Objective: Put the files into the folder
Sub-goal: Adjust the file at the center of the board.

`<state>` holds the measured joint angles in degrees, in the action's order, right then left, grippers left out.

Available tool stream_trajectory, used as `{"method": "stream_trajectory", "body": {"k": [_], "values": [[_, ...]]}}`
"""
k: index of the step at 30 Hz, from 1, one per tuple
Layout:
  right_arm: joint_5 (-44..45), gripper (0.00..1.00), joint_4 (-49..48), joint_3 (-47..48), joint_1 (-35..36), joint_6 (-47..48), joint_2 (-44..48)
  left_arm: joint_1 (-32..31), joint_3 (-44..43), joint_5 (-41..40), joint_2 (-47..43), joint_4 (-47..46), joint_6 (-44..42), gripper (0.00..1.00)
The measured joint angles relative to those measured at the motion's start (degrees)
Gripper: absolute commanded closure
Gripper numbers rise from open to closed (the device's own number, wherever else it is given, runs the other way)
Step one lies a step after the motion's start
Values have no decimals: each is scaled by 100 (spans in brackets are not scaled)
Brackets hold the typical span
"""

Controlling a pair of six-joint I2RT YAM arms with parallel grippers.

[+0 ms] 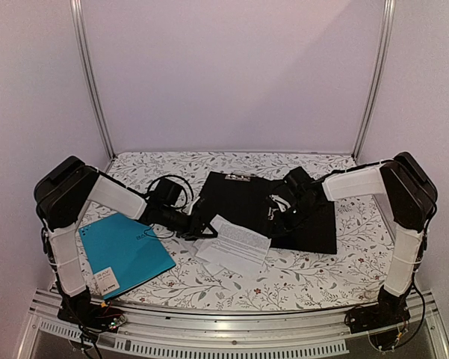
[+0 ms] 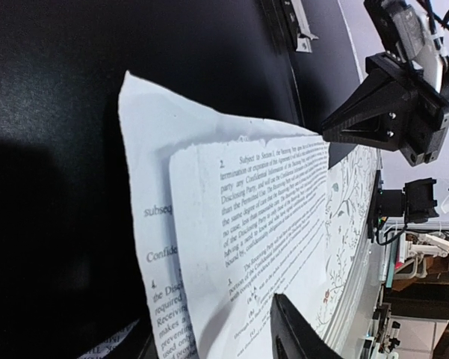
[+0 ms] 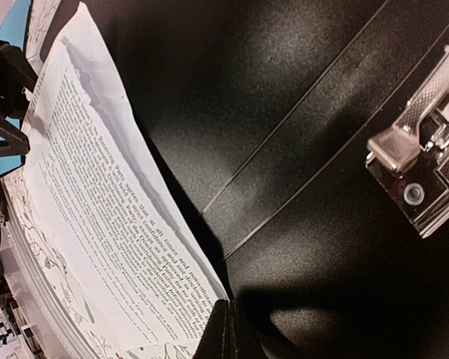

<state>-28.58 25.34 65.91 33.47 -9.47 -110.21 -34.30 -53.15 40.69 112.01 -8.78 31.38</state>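
The black folder [image 1: 239, 196] lies open in the middle of the table, its silver clip [image 1: 237, 177] at the far edge; a second clip, on the right half beside the spine, shows in the right wrist view [image 3: 426, 161]. The files [image 1: 235, 243], white printed sheets, lie partly on the folder's near edge and partly on the tablecloth. My left gripper [image 1: 200, 226] is at their left corner, part open, with the sheets [image 2: 261, 202] curling up between its fingers [image 2: 299, 333]. My right gripper [image 1: 278, 215] is over the folder [image 3: 284, 112]. Its fingers [image 3: 217, 329] are closed together on the right corner of the files [image 3: 97, 187].
A teal-blue folder [image 1: 123, 254] lies flat at the near left under the left arm. A black cable loops behind the left gripper [image 1: 168, 187]. The floral tablecloth [image 1: 306, 277] covers the table, with white walls on three sides.
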Motion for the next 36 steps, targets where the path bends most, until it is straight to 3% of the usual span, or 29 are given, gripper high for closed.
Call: {"method": "stream_trajectory", "body": {"k": [12,20,31,36], "values": [[57,100,-1145,-605,-13,-966,216,-15,107,-9,-22,-116,63,61],[461,100,-1991,-1416,11,-1858,765,-144,291,-94,-136,-258,262,62],[960,100,-3016,-1871,291,-2771,815,-348,348,-131,-181,-280,382,61],[1178,100,-3235,-1998,363,-3036,837,-369,376,-247,-240,-216,352,68]]}}
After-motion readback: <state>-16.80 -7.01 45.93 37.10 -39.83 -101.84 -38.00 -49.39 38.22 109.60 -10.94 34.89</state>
